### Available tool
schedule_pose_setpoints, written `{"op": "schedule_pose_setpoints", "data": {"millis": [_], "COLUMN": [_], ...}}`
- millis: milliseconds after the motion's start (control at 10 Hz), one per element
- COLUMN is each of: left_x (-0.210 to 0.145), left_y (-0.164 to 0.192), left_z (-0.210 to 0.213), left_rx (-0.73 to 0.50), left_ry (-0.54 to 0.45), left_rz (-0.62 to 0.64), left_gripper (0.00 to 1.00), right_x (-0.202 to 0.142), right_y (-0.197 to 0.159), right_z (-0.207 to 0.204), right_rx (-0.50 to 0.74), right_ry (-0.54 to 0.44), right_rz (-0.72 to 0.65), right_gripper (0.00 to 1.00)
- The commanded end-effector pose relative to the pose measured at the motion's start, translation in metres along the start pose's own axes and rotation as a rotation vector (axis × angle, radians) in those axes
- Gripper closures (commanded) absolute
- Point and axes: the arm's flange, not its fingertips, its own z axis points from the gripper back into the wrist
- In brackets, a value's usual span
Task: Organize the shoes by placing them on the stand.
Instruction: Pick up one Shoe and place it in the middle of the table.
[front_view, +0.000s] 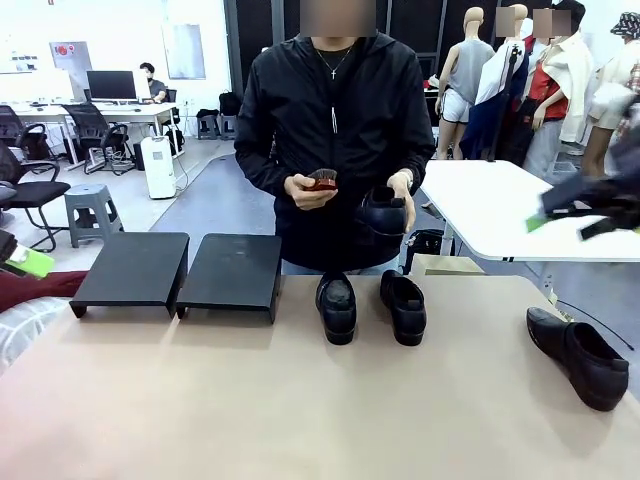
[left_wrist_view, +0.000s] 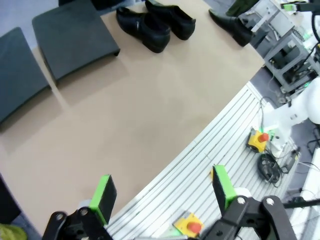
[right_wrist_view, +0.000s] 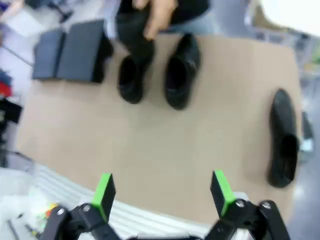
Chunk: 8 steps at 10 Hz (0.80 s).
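Tan tabletop (front_view: 300, 420) | stand (front_view: 228, 272) far-left | three shoes (front_view: 337, 306) resting | office desks (front_view: 100, 112) behind

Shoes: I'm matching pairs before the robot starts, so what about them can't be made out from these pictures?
- Held shoe, front view: the person's hand covers its top; blurred in the right wrist view.
- Small reddish item in the person's other hand, front view: too small to identify.
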Motion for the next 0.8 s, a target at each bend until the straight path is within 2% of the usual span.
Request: {"op": "schedule_pose_setpoints", "data": {"millis": [0,100,200,400,500,700], "left_x": [0.001,0.001,0.001,0.001,0.001,0.001], "left_y": [0.001,0.001,0.001,0.001,0.001,0.001], "left_z": [0.001,0.001,0.001,0.001,0.001,0.001], "left_rx": [-0.021,-0.021,-0.021,-0.021,-0.021,-0.021], "left_ry": [-0.006,-0.006,-0.006,-0.006,-0.006,-0.006], "left_rz": [-0.015,-0.015,-0.015,-0.015,-0.015,-0.015], "left_gripper": [0.0,0.0,0.0,0.0,0.0,0.0], "right_x": [0.049,0.054,0.048,0.013,-0.023,-0.093], "right_y": [0.028,0.029,0.012,-0.032,-0.052,-0.085], "right_z": [-0.058,-0.067,-0.052,0.004,0.041,0.113], "right_rx": [0.055,0.045,0.066,0.093,0.132,0.127], "right_ry": [0.038,0.049,0.004,-0.039,-0.001,-0.101], "right_rz": [0.106,0.109,0.069,0.005,-0.043,-0.115], "right_gripper": [0.0,0.0,0.0,0.0,0.0,0.0]}}
